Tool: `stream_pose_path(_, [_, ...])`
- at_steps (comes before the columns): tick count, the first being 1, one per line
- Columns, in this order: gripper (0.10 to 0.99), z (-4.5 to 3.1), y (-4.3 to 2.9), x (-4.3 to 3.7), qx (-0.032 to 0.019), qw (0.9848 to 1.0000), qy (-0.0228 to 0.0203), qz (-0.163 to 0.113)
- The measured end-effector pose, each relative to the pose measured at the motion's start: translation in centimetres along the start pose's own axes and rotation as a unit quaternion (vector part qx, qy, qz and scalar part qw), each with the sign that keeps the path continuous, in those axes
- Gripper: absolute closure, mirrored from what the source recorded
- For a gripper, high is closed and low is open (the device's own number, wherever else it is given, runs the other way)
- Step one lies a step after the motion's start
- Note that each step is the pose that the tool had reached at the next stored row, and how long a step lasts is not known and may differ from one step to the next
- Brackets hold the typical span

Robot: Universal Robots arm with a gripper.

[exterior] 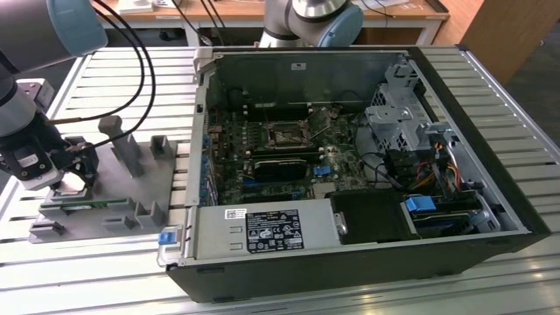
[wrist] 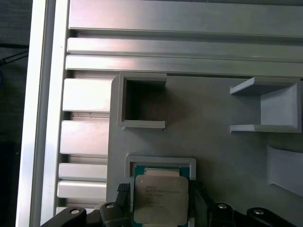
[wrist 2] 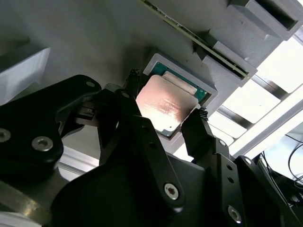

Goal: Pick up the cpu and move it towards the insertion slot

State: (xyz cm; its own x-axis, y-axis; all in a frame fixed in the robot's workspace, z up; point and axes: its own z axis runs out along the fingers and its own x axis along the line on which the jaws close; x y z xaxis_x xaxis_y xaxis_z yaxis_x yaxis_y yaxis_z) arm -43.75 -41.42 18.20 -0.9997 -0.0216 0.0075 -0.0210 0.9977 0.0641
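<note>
The cpu (wrist 2: 165,101) is a flat square chip with a silvery top, lying in a grey framed pocket (wrist 2: 210,92) of the parts holder. My gripper (wrist 2: 166,97) is down over it, with one black fingertip beside each of two opposite edges, but it is not yet shut on the chip. The first wrist view shows the cpu (wrist: 160,196) between the fingers (wrist: 122,191), with the gripper (wrist: 160,189) straddling it. The chip has not left its pocket. In the exterior view the gripper (exterior: 75,178) is at the left. The insertion slot (exterior: 284,136) sits on the motherboard inside the open computer case, near the exterior view's middle.
The grey holder (exterior: 118,197) carries upright posts (exterior: 122,147) and a thin green memory stick (exterior: 83,205) along its near edge. The open case (exterior: 350,170) has tall walls and holds a power supply (exterior: 262,231), a drive cage and cables. A second arm's base (exterior: 311,20) stands behind.
</note>
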Motion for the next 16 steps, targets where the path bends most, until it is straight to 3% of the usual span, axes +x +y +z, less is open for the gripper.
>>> stream_pose_path(5, [0.463, 0.07, 0.0, 0.01, 0.0001, 1.0, 0.0001, 0.0])
stream_pose_path(6, [0.533, 0.09, 0.0, 0.01, 0.0, 1.0, 0.0001, 0.0])
stream_pose_path(16, [0.541, -0.09, 0.02, 0.01, -0.0001, 1.0, -0.0001, 0.0])
